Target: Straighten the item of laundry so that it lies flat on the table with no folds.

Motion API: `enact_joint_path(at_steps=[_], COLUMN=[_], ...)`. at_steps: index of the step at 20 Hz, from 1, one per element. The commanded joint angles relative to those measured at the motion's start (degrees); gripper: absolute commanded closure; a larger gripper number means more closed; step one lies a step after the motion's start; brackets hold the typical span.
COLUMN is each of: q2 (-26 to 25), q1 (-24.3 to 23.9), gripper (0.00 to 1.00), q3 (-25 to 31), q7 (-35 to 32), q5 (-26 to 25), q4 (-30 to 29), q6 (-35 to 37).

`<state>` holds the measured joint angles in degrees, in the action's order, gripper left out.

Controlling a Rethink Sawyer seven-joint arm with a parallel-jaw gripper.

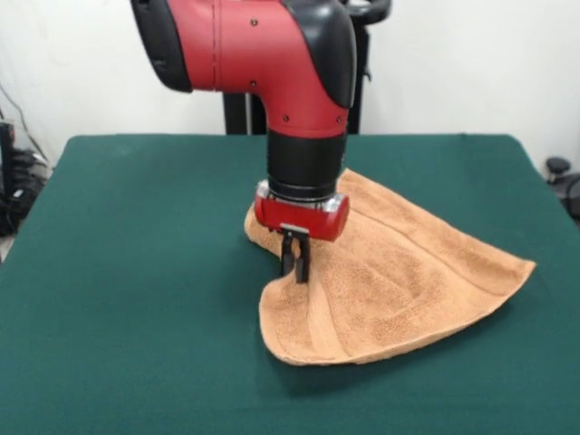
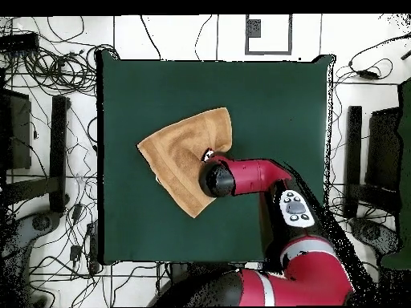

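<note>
The tan terry towel (image 1: 399,285) lies on the dark green table (image 1: 118,299), rumpled, with ridges and a curled-up left edge. It also shows in the overhead view (image 2: 181,152), partly under the arm. My gripper (image 1: 295,269) comes straight down at the towel's left edge, its fingers close together and pinching a raised fold of the cloth there. In the overhead view the arm's wrist (image 2: 215,178) hides the gripper. A small white tag shows at the towel's lower-left edge in the overhead view.
The red and black arm (image 2: 265,180) reaches in from the table's near edge in the overhead view. Cables and stands (image 2: 60,152) lie on the floor around the table (image 2: 273,96). Green cloth shows on all sides of the towel.
</note>
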<state>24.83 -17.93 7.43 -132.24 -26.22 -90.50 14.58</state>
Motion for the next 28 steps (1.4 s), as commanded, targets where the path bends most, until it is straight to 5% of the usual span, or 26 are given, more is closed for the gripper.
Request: enact_joint_path(at_steps=[1,20,28], q2=[-4.41,-6.36,-5.99], q1=[-1.7,-7.49,-7.85], gripper=[1.0,1.0,1.0], q3=[15.13,27.37,28.49], q7=[18.67,27.73,37.69], q5=[-6.44,-16.17,-17.42], q4=[9.94,11.36,11.66], q6=[6.61,15.77,24.66])
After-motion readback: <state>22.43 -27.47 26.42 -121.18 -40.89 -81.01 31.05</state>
